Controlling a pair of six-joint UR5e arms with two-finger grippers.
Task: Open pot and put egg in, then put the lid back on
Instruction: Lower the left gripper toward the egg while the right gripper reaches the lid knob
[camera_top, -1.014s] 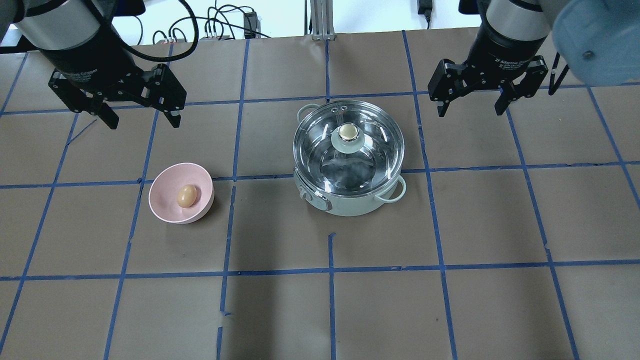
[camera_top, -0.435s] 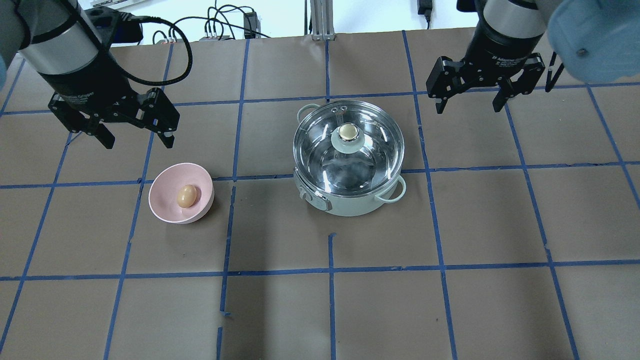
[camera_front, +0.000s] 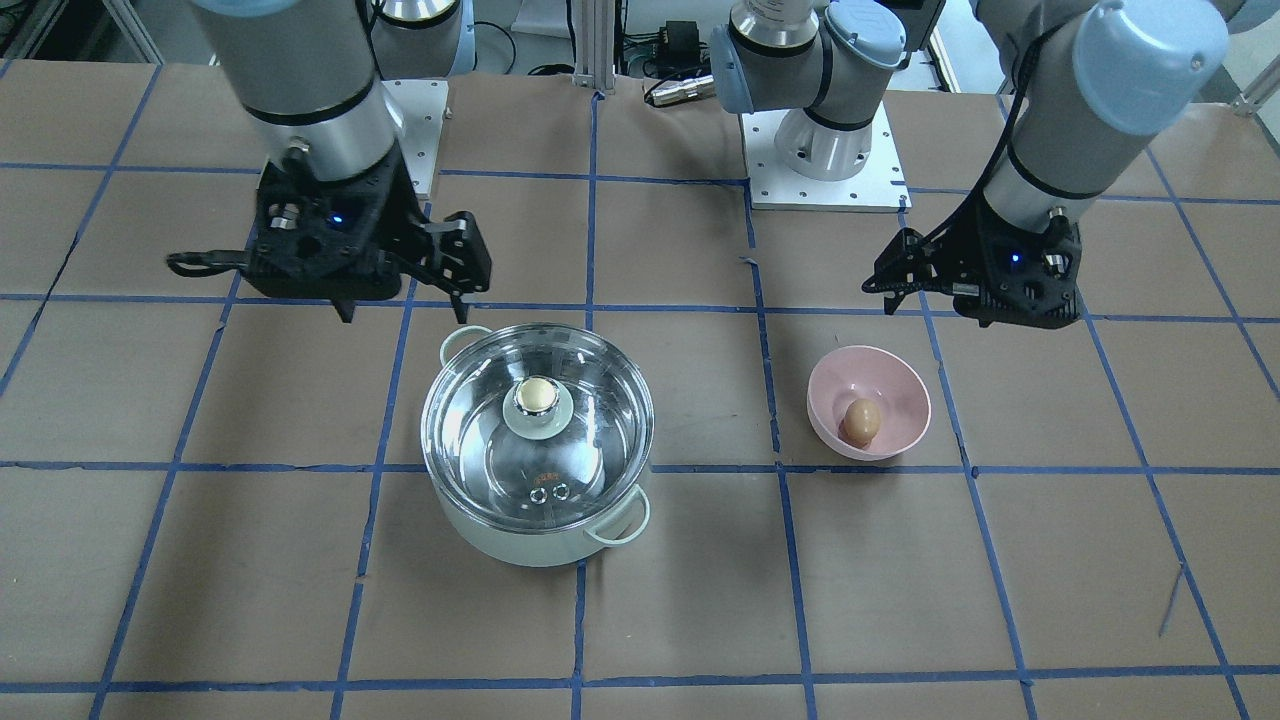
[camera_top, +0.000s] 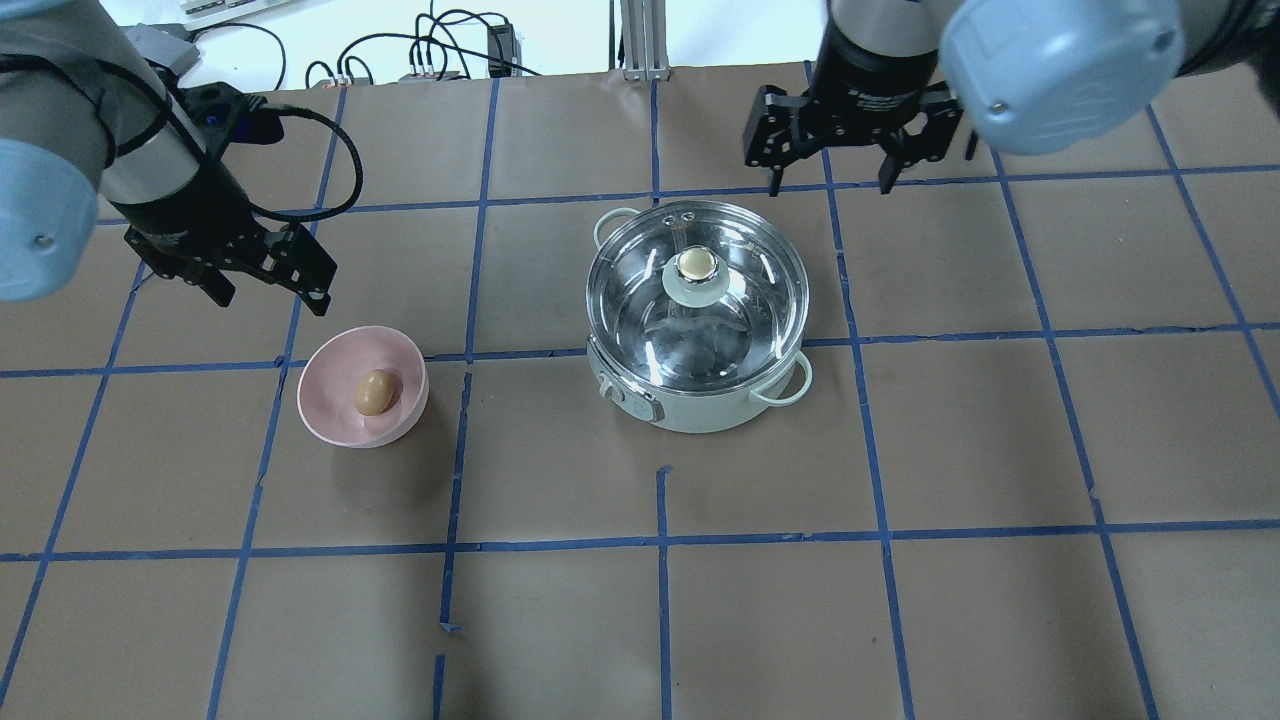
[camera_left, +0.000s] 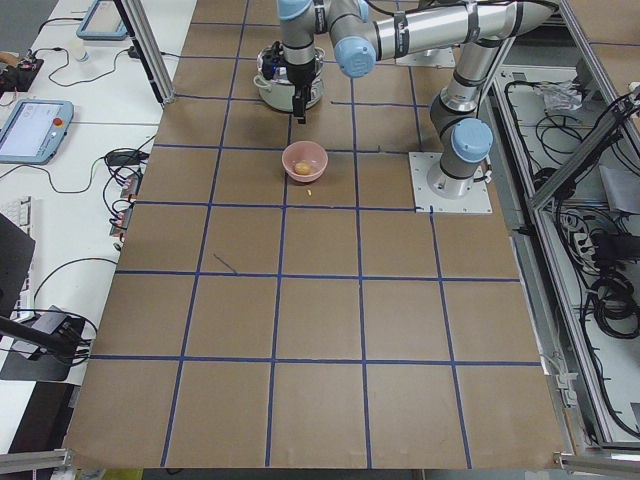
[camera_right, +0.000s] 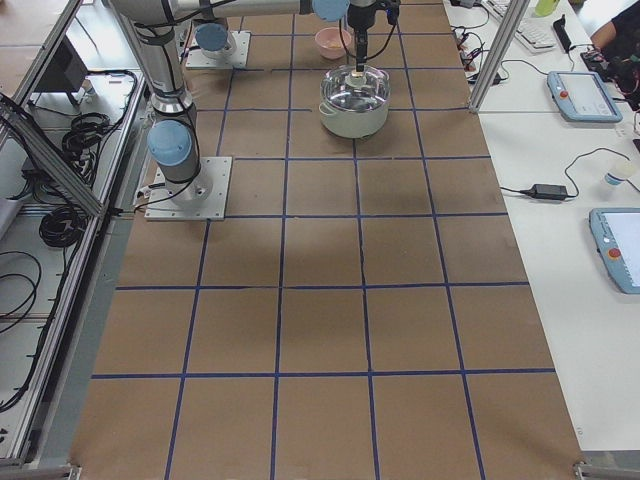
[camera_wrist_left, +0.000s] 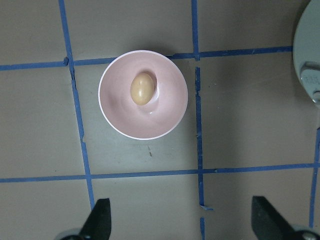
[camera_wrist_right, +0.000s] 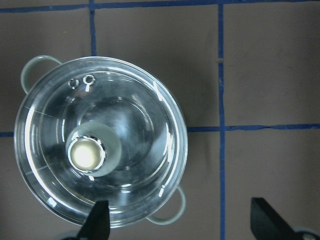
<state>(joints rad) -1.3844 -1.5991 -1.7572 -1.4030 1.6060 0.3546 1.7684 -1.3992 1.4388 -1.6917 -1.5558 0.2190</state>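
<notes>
The mint-green pot (camera_top: 700, 405) stands mid-table with the glass lid (camera_top: 645, 300) on it, its gold knob (camera_top: 695, 264) upright. The brown egg (camera_top: 373, 392) lies in a pink bowl (camera_top: 325, 405) to the pot's left in the overhead view. My left gripper (camera_top: 270, 298) is open and empty, above the table just behind the bowl. My right gripper (camera_top: 830, 188) is open and empty, above the pot's back right rim. The left wrist view shows the egg (camera_wrist_left: 142, 89) ahead of the open fingers (camera_wrist_left: 100, 212). The right wrist view shows the lid (camera_wrist_right: 145, 130) and its knob (camera_wrist_right: 87, 154).
The table is brown paper with a blue tape grid (camera_top: 660, 545). Two arm base plates (camera_front: 825, 175) stand at the robot's edge. Cables (camera_top: 430, 45) lie beyond the table's top edge in the overhead view.
The left gripper has moved down and closer to the pink bowl. The right gripper has moved left toward the pot's back rim. Both stay open. Pot, lid and egg have not moved.
</notes>
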